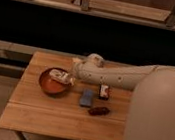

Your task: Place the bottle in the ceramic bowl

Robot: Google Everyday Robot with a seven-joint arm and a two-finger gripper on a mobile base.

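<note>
On the near part of the wooden table [47, 118], a dark red item [98, 110] and a blue block [86, 97] lie to the right of the ceramic bowl [45, 83], with a small packet [104, 91] behind them. The bottle [60, 76] lies tilted over the bowl's far right rim. At its right end is the gripper [70, 79]; I cannot tell whether it grips the bottle, or whether the release is still left to do.
</note>
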